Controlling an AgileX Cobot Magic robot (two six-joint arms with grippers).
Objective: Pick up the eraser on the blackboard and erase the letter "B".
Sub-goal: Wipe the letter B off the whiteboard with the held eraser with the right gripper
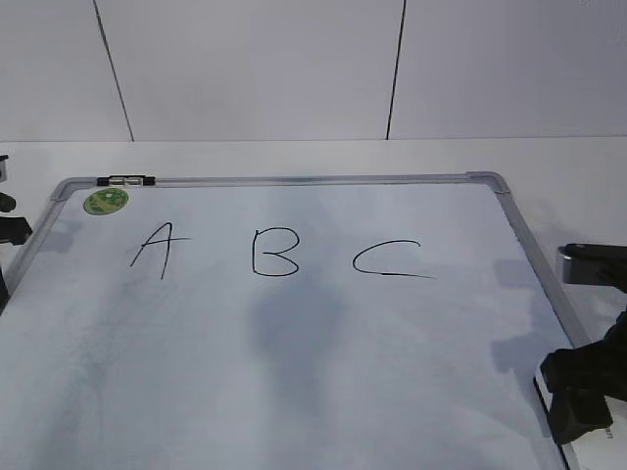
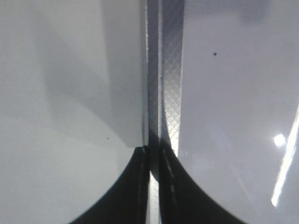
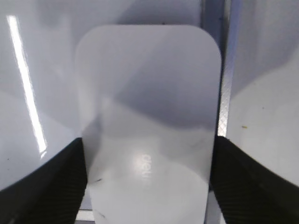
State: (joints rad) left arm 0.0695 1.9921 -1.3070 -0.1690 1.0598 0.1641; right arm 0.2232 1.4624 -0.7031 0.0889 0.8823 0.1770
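The blackboard (image 1: 294, 372) is a white board with a grey frame, lying flat. The letter "B" (image 1: 274, 252) is drawn in black between an "A" (image 1: 154, 250) and a "C" (image 1: 389, 259). The white eraser (image 3: 147, 107) lies at the board's near right corner, beside the frame; it also shows in the exterior view (image 1: 593, 446). My right gripper (image 3: 148, 186) has a black finger beside each long side of the eraser, and sits at the lower right (image 1: 578, 411). My left gripper (image 2: 154, 158) is shut and empty over the board's left frame rail (image 2: 170, 70).
A round green sticker (image 1: 106, 201) sits in the board's far left corner. A small black and silver clip (image 1: 125, 180) lies on the far frame edge. White table surrounds the board, with a white wall behind. Part of the left arm (image 1: 8, 230) shows at the left edge.
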